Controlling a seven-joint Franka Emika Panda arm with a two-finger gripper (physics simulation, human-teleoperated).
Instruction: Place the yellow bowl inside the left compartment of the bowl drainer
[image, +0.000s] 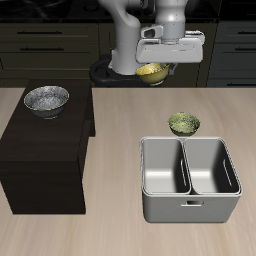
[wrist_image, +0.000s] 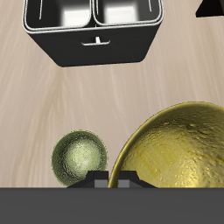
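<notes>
The yellow bowl (image: 152, 72) is up in the air, held by the gripper (image: 160, 62) above the back of the table. The jaws look closed on its rim. It is small and shiny, so it is likely light, hard and slippery, and it could chip if dropped. The thin rim is the best place to pinch it. The green bowl (wrist_image: 79, 160) sits on the table below, just behind the bowl drainer (image: 190, 205). The left compartment (image: 213, 166) has nothing in it, like the well beside it
</notes>
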